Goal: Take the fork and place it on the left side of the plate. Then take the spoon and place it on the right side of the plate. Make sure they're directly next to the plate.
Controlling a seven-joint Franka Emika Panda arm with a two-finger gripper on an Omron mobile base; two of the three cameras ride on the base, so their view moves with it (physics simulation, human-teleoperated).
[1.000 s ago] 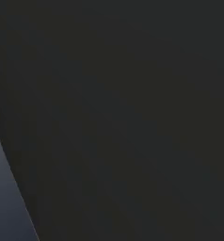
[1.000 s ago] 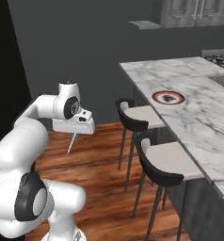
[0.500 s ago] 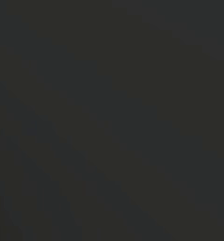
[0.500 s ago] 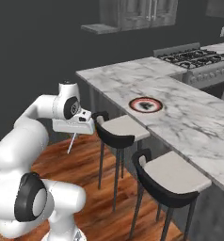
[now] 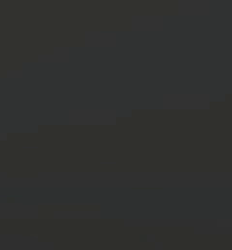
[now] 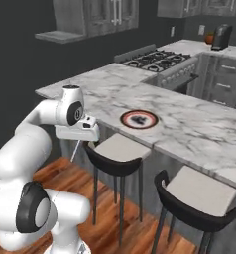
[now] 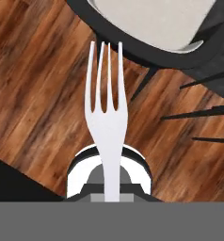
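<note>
My gripper (image 6: 78, 141) hangs low at the left, out over the wooden floor and short of the counter. It is shut on the fork (image 6: 75, 151), whose slim grey shaft points down from the hand. In the hand view the fork (image 7: 104, 108) rises from the gripper (image 7: 111, 190) with its prongs toward a stool seat. The plate (image 6: 139, 119), red-orange rimmed with a dark centre, lies on the marble counter (image 6: 199, 124) to the right of the hand and higher. The spoon is out of view.
Two dark bar stools with pale seats stand along the counter's near side, one (image 6: 117, 149) just right of the gripper, the other (image 6: 202, 194) further right. A gas stove (image 6: 157, 58) and a dark coffee maker (image 6: 221, 35) sit behind. Wooden floor (image 6: 135, 233) lies below.
The whole right base view has shifted as the base moved: counter, plate and stools now sit closer and more central. The arm keeps the same pose, still holding the fork.
</note>
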